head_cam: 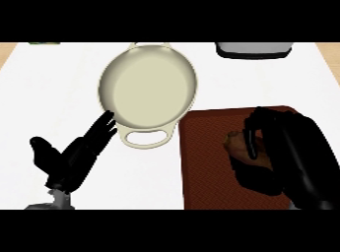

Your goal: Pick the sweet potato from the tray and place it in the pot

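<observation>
Sweet potato (235, 145) over tray (207, 170) — right hand (297, 147) curled round it; left hand (70, 160) fingers straight.

Bare counter (263, 81) lies right of the pot (149, 86), while the left hand (70, 157) crowds its near-left rim.

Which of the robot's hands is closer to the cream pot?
Left. The left hand sits just beside the near handle of the pot; the right hand is farther off over the tray, curled round the sweet potato.
</observation>
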